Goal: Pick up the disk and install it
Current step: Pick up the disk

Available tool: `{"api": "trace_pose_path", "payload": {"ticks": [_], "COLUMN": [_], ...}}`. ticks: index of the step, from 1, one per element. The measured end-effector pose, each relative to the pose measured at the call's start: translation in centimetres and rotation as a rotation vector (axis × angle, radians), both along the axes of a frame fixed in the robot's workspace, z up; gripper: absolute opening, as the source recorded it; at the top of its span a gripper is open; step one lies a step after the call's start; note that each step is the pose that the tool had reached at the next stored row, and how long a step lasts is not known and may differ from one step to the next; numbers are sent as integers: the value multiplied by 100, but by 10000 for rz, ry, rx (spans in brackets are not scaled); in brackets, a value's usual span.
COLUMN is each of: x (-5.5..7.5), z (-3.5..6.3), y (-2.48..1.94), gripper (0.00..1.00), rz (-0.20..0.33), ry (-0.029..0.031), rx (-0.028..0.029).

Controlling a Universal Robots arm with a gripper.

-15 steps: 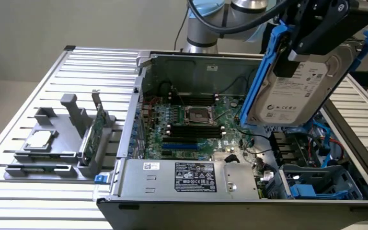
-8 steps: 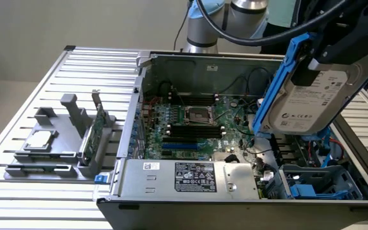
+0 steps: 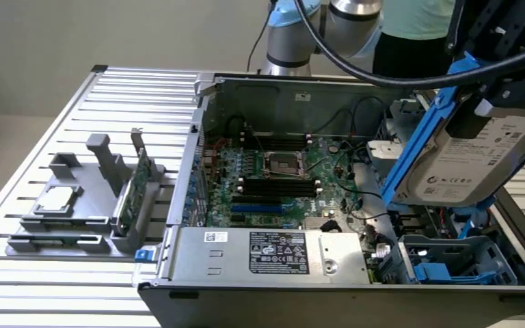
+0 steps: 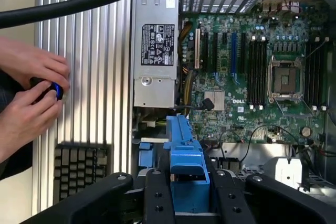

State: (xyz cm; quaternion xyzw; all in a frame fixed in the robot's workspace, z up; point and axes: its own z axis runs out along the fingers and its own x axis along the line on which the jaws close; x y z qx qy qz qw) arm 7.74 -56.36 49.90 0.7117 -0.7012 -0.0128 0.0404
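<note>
The pincer (image 4: 189,184) is closed on the disk (image 3: 467,160), gripping its blue carrier rail. The disk hangs tilted in the air over the open computer case (image 3: 272,96), above the blue drive bay (image 3: 454,265) at the exterior view's right

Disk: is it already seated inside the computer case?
No. The disk is clamped in the gripper and hangs tilted above the open computer case, at the exterior view's right, not set into it.
</note>
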Motion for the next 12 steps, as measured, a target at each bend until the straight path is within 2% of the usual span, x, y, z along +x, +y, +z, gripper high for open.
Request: {"api": "trace_pose_path", "payload": {"ticks": [3, 5, 9, 12], "x": [73, 135, 303, 370], "z": [-29, -63, -136, -191], "y": [-76, -111, -137, -158], "gripper": [32, 32, 32, 32], "rz": [-1, -1, -1, 0], "ry": [0, 0, 1, 1], "rx": [2, 1, 1, 2]}}
